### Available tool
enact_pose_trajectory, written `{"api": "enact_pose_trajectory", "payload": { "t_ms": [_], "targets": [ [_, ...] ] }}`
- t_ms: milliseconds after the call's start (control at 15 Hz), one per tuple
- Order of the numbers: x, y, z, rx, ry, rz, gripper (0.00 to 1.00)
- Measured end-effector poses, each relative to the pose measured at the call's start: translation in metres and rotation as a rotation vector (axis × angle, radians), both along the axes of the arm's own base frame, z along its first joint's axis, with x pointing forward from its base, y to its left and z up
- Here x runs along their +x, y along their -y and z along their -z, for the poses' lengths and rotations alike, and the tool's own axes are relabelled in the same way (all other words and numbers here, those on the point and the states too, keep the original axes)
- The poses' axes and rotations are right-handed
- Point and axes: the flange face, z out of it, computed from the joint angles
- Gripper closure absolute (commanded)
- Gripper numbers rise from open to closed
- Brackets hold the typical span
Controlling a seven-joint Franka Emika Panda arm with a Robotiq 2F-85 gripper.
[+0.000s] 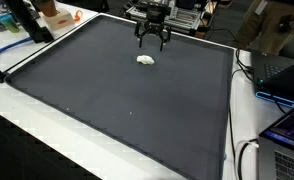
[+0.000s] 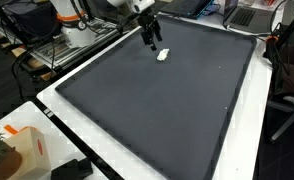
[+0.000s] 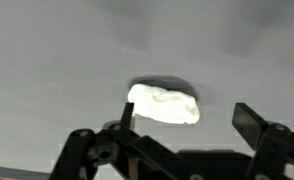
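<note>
Though small and crumpled, stands out sharply against the dark grey mat (image 1: 117, 100): a white wad (image 3: 164, 104), paper or cloth, cannot tell which. Lies flat near the mat's far edge in both exterior views. Just above and slightly behind it, the Robotiq gripper (image 1: 152, 44), spread as wide as it goes and gripping nothing. From the wrist, wad seen between the two fingertips (image 3: 126, 108), close against one and well apart from the other; cannot tell whether touching. Around the mat, a white tabletop (image 1: 37, 130). Along one side, an open laptop (image 1: 287, 135) and a looped cable (image 1: 249, 150). At a near corner, an orange-and-white box (image 2: 27, 148); behind the arm, a metal rack (image 2: 57, 50). Lettering on the box too small to read.
</note>
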Motion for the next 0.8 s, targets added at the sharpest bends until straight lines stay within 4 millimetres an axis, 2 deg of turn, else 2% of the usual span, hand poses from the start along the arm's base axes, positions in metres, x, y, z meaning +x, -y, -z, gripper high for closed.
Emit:
{"api": "enact_pose_trajectory", "payload": {
  "t_ms": [800],
  "targets": [
    [0.011,-0.002,-0.030,0.022,0.067,0.064,0.00]
  ]
}}
